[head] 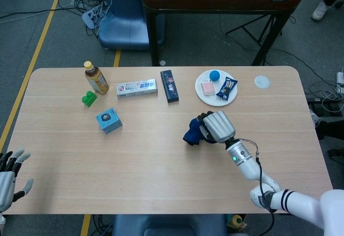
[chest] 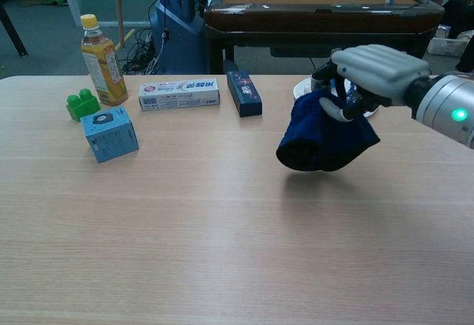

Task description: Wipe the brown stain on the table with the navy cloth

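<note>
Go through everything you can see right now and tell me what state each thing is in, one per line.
navy cloth: bunched, lifted off the table
right hand: grips the cloth
left hand: fingers apart, holds nothing
bottle: upright, capped
toothpaste box: lying flat
dark box: lying flat
blue cube box: resting on the table
plate: holds snacks and a blue ball

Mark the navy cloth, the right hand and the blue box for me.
navy cloth [chest: 324,141], chest view, hanging bunched middle.
right hand [chest: 368,73], chest view, grey back of the hand.
blue box [chest: 109,133], chest view, front face.
</note>
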`<state>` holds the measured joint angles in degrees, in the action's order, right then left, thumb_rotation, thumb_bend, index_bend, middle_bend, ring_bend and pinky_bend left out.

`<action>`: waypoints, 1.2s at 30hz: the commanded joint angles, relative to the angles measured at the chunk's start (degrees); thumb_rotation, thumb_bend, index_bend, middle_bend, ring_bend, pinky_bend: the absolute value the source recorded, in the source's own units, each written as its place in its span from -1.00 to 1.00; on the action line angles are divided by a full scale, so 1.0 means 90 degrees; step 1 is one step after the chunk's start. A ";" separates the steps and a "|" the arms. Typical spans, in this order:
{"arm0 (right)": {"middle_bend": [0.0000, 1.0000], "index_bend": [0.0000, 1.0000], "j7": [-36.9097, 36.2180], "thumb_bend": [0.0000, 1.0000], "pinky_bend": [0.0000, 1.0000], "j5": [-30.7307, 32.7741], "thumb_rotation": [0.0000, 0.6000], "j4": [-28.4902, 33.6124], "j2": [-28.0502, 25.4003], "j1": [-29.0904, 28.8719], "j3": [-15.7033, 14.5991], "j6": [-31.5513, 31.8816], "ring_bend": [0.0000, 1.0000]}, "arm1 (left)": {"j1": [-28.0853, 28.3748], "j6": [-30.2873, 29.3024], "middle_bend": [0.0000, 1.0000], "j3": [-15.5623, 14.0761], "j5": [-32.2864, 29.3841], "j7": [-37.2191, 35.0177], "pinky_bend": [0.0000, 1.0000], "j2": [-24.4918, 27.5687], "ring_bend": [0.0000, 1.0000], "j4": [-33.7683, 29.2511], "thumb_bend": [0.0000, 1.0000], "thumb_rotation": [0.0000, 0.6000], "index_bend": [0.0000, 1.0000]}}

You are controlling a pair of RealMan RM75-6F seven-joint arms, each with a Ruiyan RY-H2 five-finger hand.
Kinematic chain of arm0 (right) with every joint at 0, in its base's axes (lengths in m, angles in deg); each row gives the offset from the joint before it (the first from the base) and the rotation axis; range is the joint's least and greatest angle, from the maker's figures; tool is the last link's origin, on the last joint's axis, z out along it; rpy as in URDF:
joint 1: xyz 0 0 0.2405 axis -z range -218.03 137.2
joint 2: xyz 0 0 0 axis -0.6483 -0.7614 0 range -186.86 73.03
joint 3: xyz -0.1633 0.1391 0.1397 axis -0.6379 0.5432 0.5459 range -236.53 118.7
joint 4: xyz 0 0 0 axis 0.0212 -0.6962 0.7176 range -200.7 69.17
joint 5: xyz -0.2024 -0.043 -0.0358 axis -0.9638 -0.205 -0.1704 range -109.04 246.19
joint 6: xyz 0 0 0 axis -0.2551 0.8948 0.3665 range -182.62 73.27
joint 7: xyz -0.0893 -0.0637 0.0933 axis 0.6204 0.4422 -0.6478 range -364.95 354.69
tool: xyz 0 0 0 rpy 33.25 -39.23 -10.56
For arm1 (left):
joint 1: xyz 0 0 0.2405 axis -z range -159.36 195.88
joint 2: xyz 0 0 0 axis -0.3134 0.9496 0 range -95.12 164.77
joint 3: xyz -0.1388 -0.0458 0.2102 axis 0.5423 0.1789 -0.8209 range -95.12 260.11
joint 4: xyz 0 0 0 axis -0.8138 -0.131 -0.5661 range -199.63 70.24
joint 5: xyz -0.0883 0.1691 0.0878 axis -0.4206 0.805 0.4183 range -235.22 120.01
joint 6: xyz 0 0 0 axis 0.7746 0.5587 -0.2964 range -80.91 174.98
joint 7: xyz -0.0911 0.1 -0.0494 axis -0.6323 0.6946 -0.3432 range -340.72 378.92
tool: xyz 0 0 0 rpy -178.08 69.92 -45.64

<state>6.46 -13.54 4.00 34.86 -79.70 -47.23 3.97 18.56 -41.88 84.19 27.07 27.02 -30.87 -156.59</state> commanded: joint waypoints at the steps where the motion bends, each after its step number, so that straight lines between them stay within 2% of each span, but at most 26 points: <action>1: 0.08 0.58 0.0054 0.50 0.52 0.0224 1.00 -0.0152 -0.0169 -0.0062 0.0144 -0.0063 0.06 | 0.0008 0.0019 -0.74 0.0004 -0.0008 0.0002 -0.94 0.0001 -0.82 -0.0001 -0.45 1.00 -0.58; 8: 0.08 0.58 0.0059 0.49 0.52 0.0551 1.00 -0.0985 -0.0077 -0.0266 0.0038 -0.0715 0.06 | 0.0051 0.0132 -0.74 -0.0031 0.0019 -0.0075 -0.94 -0.0059 -0.82 0.0012 -0.45 1.00 -0.58; 17: 0.08 0.58 -0.0311 0.49 0.52 0.0674 1.00 -0.2835 0.0766 -0.0646 -0.0141 -0.1459 0.06 | -0.0005 0.0055 -0.74 -0.0057 0.0047 -0.0111 -0.94 -0.0030 -0.82 -0.0039 -0.45 1.00 -0.57; 25: 0.08 0.58 -0.0586 0.48 0.52 0.0494 1.00 -0.4003 0.1421 -0.0940 -0.0352 -0.1865 0.06 | -0.0022 0.0114 -0.74 -0.0082 -0.0009 -0.0074 -0.94 -0.0024 -0.82 -0.0081 -0.45 1.00 -0.57; 31: 0.10 0.60 -0.0821 0.48 0.52 0.0342 1.00 -0.4441 0.1785 -0.1039 -0.0486 -0.1957 0.06 | -0.0030 0.0112 -0.74 -0.0085 -0.0011 -0.0070 -0.94 -0.0019 -0.82 -0.0089 -0.45 1.00 -0.57; 36: 0.10 0.60 -0.1149 0.48 0.52 0.0138 1.00 -0.4408 0.1923 -0.1062 -0.0600 -0.1771 0.06 | -0.0038 0.0121 -0.74 -0.0088 -0.0024 -0.0074 -0.94 -0.0026 -0.82 -0.0080 -0.45 1.00 -0.57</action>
<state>-3.04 -11.71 -35.99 51.82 -89.16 -52.27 -12.62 18.22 -40.79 83.39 26.84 26.35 -31.10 -157.31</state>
